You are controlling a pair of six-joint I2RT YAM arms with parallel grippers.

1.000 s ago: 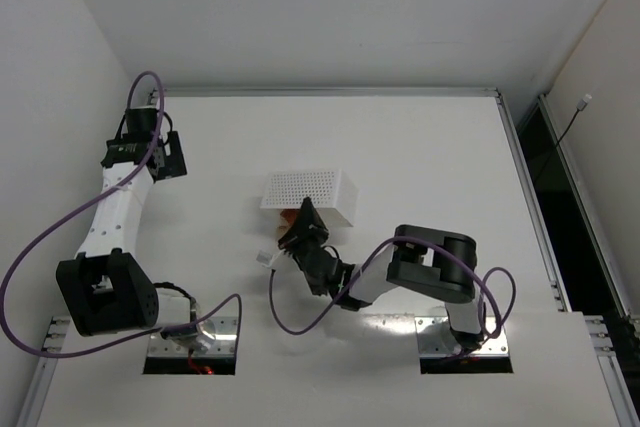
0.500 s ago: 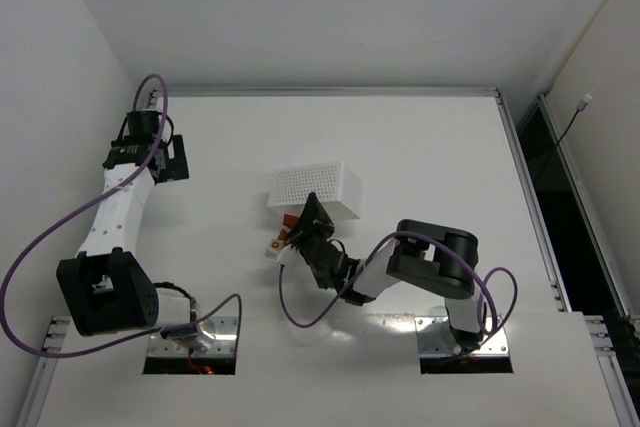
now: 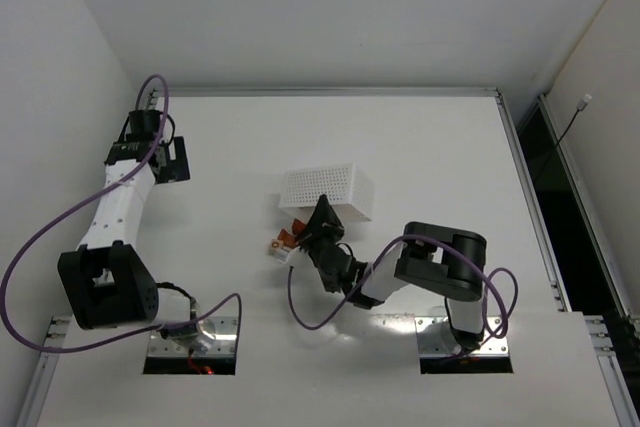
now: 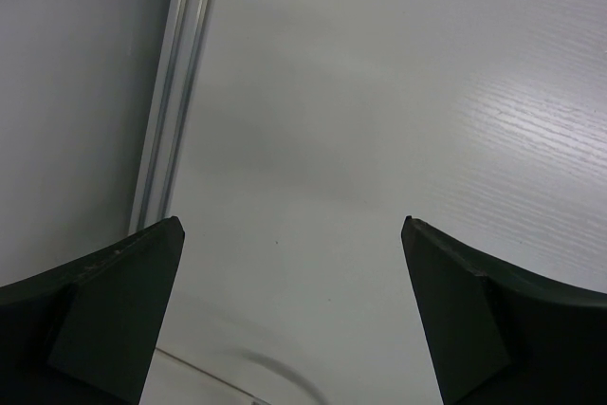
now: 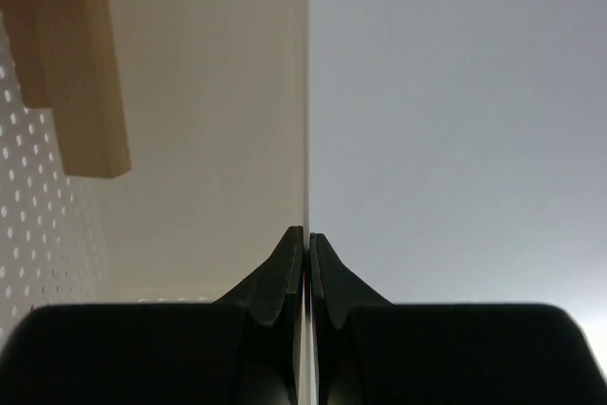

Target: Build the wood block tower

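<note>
The reddish-orange [image 3: 289, 238] and pale [image 3: 272, 246] parts of my right gripper's camera and mount show at the near left corner of the white perforated tray [image 3: 330, 185]. My right gripper [image 3: 322, 211] is shut on the tray's thin wall [image 5: 307, 92], which runs straight up from between the closed fingertips [image 5: 307, 234]. In the right wrist view, two pale tan blocks [image 5: 81, 82] sit against the tray's dotted surface [image 5: 28, 234] at the upper left. My left gripper [image 3: 172, 160] hangs open at the far left over bare table [image 4: 294, 234], holding nothing.
A metal rail [image 4: 175, 92] borders the table's left side next to the left gripper. Purple cables [image 3: 300, 312] loop from both arms near the bases. Walls close in the table at the left and at the back.
My right gripper has carried the white tray to the right and slightly away. The left arm barely moved.
</note>
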